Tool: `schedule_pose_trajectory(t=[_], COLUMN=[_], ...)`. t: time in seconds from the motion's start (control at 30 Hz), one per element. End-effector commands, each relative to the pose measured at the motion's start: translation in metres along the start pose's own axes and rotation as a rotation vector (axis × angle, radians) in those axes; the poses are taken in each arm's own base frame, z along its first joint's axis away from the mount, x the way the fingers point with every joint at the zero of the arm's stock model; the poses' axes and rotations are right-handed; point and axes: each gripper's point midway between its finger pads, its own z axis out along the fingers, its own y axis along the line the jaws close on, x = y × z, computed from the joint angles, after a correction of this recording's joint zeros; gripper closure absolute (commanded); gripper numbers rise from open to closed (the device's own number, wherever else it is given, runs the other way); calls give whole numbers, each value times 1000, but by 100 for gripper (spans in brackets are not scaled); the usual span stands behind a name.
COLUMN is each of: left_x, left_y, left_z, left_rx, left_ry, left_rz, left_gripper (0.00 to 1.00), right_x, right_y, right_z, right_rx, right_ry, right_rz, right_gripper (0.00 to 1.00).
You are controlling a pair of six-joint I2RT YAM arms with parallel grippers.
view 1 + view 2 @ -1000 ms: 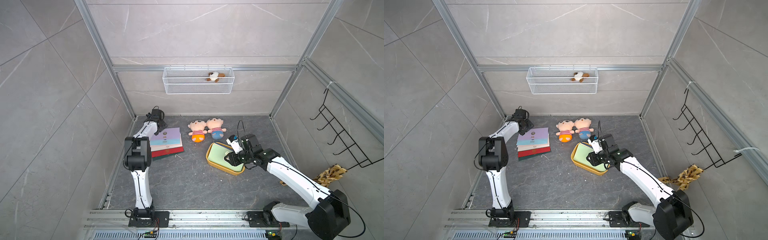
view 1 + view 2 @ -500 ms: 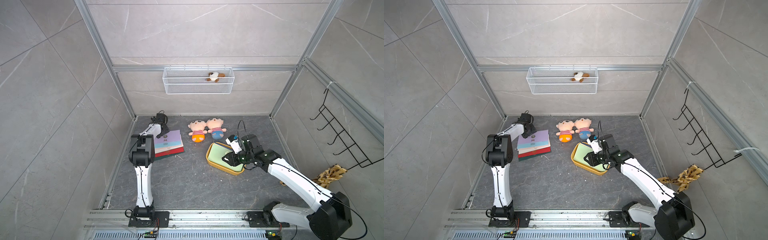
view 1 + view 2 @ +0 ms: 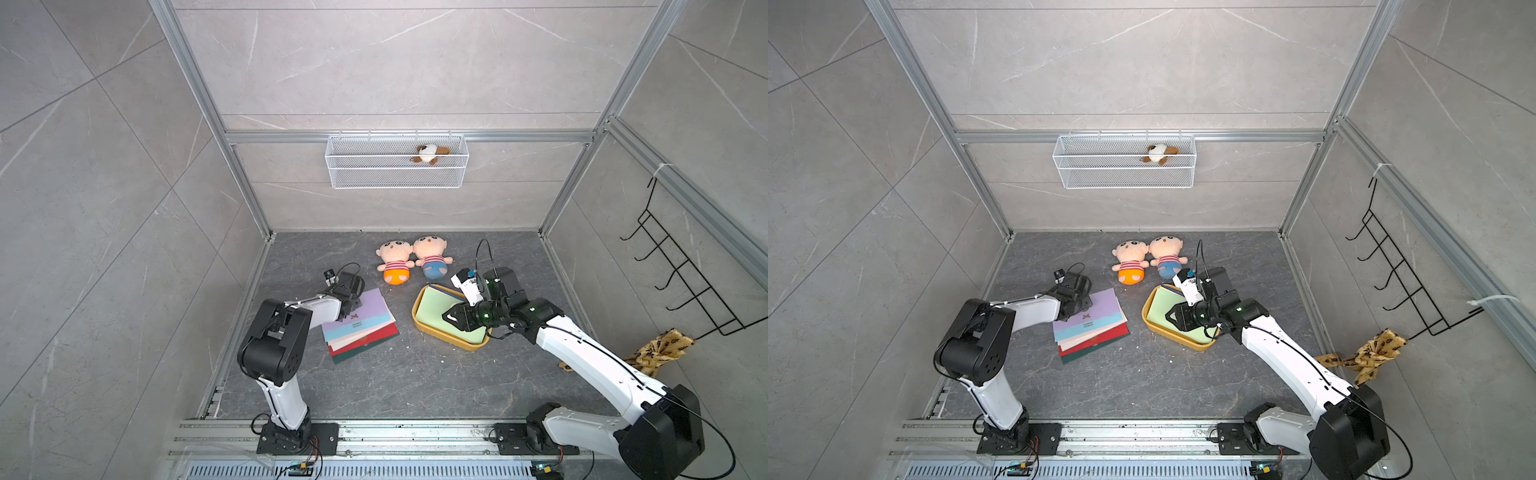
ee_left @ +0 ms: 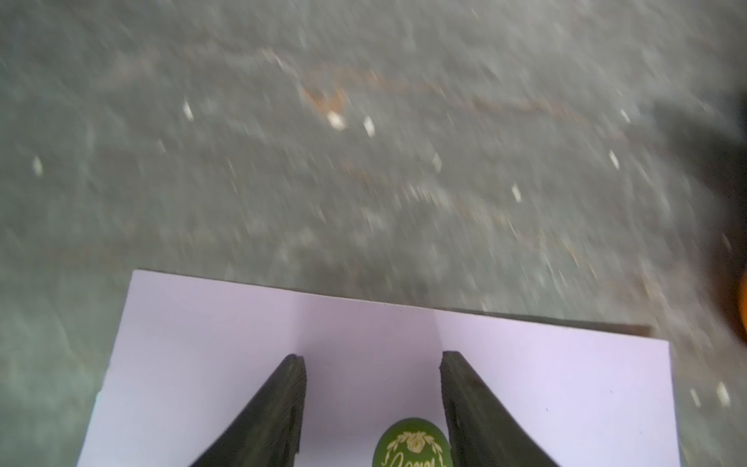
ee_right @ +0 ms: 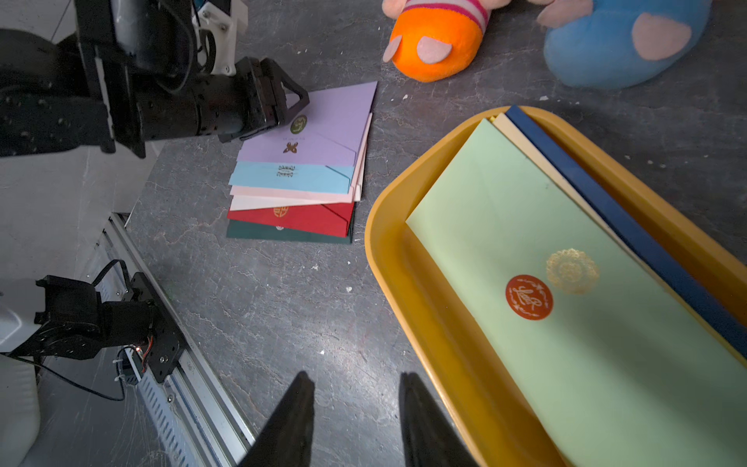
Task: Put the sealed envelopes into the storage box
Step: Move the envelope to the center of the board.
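**A:** The left gripper [image 4: 372, 358] pressed down on the lilac envelope [image 4: 194, 343] on top of the stack [image 3: 361, 328], jaws spread, nothing pinched!

**B:** The right gripper [image 5: 357, 378] was parted too, and empty, beside the storage box [image 5: 388, 283]. A pale green envelope [image 5: 505, 210] lay inside, on top of others.

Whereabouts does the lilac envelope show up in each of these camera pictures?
In a top view: lilac envelope tops the stack, left of centre.
In a top view: same spot.
Left wrist: fills the lower picture.
Right wrist: upper middle, atop the stack.
Landmark: left gripper pressing on it.
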Motion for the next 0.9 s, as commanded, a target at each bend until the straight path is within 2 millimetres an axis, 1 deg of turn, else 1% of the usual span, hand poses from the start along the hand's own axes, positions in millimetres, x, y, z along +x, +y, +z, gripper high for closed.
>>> schedule_pose_trajectory(t=[0.0, 0.07, 0.13, 0.17, 0.23, 0.3, 0.37, 0.4, 0.43, 0.5, 0.53, 0.6, 0.63, 0.7, 0.77, 0.83, 0.87], left_x=[121, 128, 133, 133, 124, 104, 73, 61, 51, 44, 48, 61, 70, 85, 99, 111, 116], left_y=[58, 58, 58, 57, 55, 50, 43, 40, 37, 35, 36, 38, 43, 54, 69, 77, 81], left_z=[-7, -19, -30, -35, -47, -60, -78, -87, -96, -110, -114, -120, -121, -121, -117, -113, -110], left_rx=[-130, -95, -64, -45, -14, 11, 21, 23, 29, 42, 53, 92, 105, 123, 120, 116, 103], left_ry=[357, 355, 356, 349, 317, 244, 152, 125, 106, 95, 110, 142, 156, 169, 171, 187, 195], left_rz=[-1, -17, -27, -28, -31, -28, -24, -25, -28, -38, -55, -93, -120, -171, -212, -225, -226], left_gripper=[41, 40, 40, 40, 39, 37, 35, 34, 34, 34, 34, 35, 35, 36, 38, 39, 41], right_x=[4, 9, 15, 19, 27, 36, 42, 44, 43, 41, 39, 34, 26, 12, -4, -11, -19], right_y=[5, 5, 9, 12, 23, 40, 57, 63, 73, 92, 99, 109, 111, 106, 111, 112, 112], right_z=[-3, 1, 7, 11, 22, 35, 49, 55, 62, 78, 87, 104, 113, 133, 152, 171, 181], right_rx=[-13, -14, -23, -31, -50, -79, -74, -69, -81, -111, -116, -107, -93, -40, -42, -28, -26], right_ry=[6, 25, 48, 65, 101, 154, 194, 206, 216, 240, 256, 281, 280, 262, 261, 291, 297], right_rz=[47, 91, 118, 126, 126, 96, 50, 35, 22, -1, -9, -31, -40, -15, -20, -22, -21], right_gripper=[61, 60, 57, 56, 56, 56, 56, 56, 56, 56, 56, 56, 56, 55, 55, 55, 56])
